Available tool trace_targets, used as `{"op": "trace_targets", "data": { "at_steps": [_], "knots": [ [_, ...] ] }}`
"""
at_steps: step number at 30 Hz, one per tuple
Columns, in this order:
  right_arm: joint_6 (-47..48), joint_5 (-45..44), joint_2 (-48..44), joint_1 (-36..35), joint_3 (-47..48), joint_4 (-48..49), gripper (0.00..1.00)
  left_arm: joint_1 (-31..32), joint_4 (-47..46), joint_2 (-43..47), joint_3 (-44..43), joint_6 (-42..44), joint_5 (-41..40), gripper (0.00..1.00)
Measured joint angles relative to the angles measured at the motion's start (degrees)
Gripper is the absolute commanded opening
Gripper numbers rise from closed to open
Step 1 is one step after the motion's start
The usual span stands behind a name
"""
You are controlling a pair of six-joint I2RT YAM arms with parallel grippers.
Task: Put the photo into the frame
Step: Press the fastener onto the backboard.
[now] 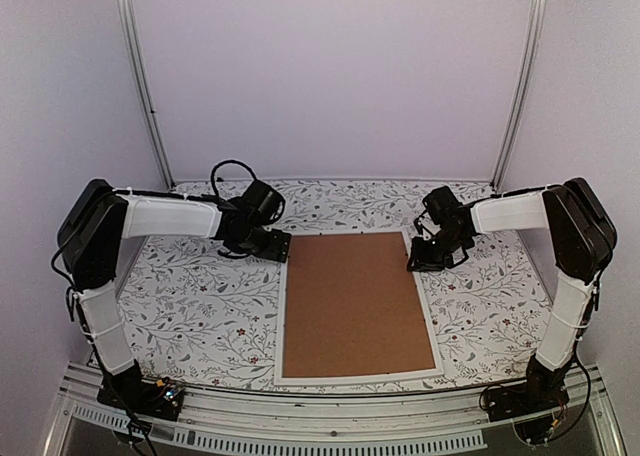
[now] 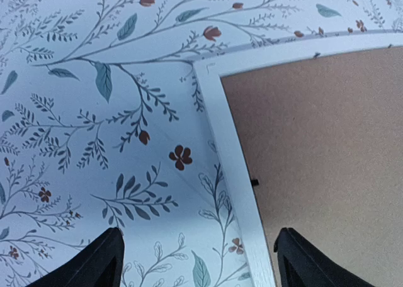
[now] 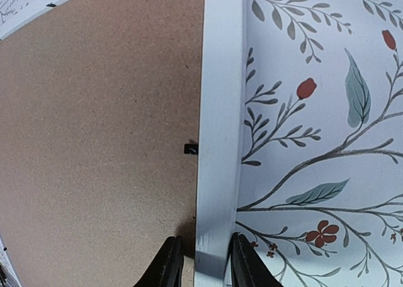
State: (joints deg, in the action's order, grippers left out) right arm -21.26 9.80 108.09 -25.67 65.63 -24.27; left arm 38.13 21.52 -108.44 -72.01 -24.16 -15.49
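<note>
The frame (image 1: 279, 321) lies flat, back upward, in the middle of the table (image 1: 200, 306), with the brown backing board (image 1: 355, 301) filling its opening. The photo shows nowhere. I'd guess it already sits beneath the board, so probably only fastening the back remains.

The right gripper (image 3: 204, 262) is pinched onto the frame's right rail near its far end. The left gripper (image 2: 198, 262) hangs spread wide above the far left corner, grasping nothing.

The table wears a floral covering, with pale walls (image 1: 330, 66) and two metal posts (image 1: 140, 76) behind it.
</note>
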Motion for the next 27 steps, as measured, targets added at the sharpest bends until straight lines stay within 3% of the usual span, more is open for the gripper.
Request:
{"op": "trace_targets", "data": {
  "at_steps": [9, 27],
  "knots": [
    [-0.15, 0.02, 0.00, 0.00, -0.09, 0.17, 0.29, 1.36, -0.15, 6.23, 10.56, -2.67, 7.41, 0.85],
    [-0.42, 0.26, 0.00, 0.07, -0.44, 0.79, 0.29, 3.58, -0.22, 7.19, 13.03, -6.10, 9.22, 0.86]
  ]
}}
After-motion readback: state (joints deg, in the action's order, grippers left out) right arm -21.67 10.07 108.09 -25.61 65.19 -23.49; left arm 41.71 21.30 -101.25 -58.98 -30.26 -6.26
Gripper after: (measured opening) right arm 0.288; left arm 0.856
